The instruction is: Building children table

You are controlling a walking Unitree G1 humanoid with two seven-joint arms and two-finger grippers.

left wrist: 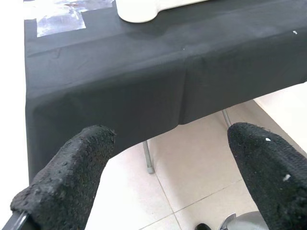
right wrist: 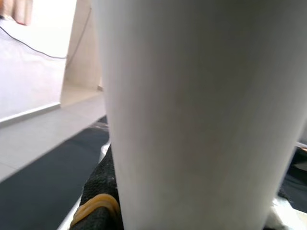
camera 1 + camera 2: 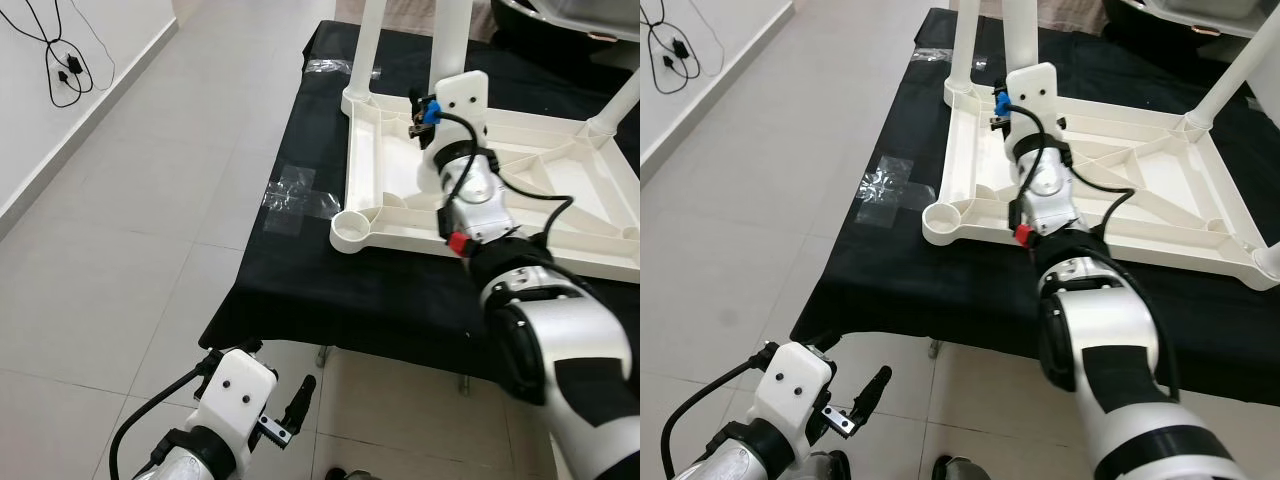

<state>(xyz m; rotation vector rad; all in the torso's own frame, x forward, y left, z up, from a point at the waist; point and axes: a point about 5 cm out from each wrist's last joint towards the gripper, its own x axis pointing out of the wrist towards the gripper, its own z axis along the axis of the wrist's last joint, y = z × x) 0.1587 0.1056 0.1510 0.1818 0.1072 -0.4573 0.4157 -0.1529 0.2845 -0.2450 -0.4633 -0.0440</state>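
Observation:
A white children's table [image 3: 560,190] lies upside down on a black-covered bench [image 3: 330,290]. Its near corner socket [image 3: 352,228] holds no leg. One white leg stands at the far left corner, and my right gripper [image 3: 450,68] is shut on another. In the right wrist view that leg [image 2: 192,105] is very close, with a black finger [image 2: 98,191] against it. A further leg [image 3: 620,105] slants up at the right. My left gripper [image 1: 168,158] hangs open low in front of the bench, nothing between its fingers [image 1: 72,172].
Pieces of clear tape [image 3: 295,200] lie on the black cloth at the bench's left edge. Grey floor tiles stretch to the left, with black cables [image 3: 65,65] against the wall. A metal bench leg [image 1: 147,160] stands under the cloth.

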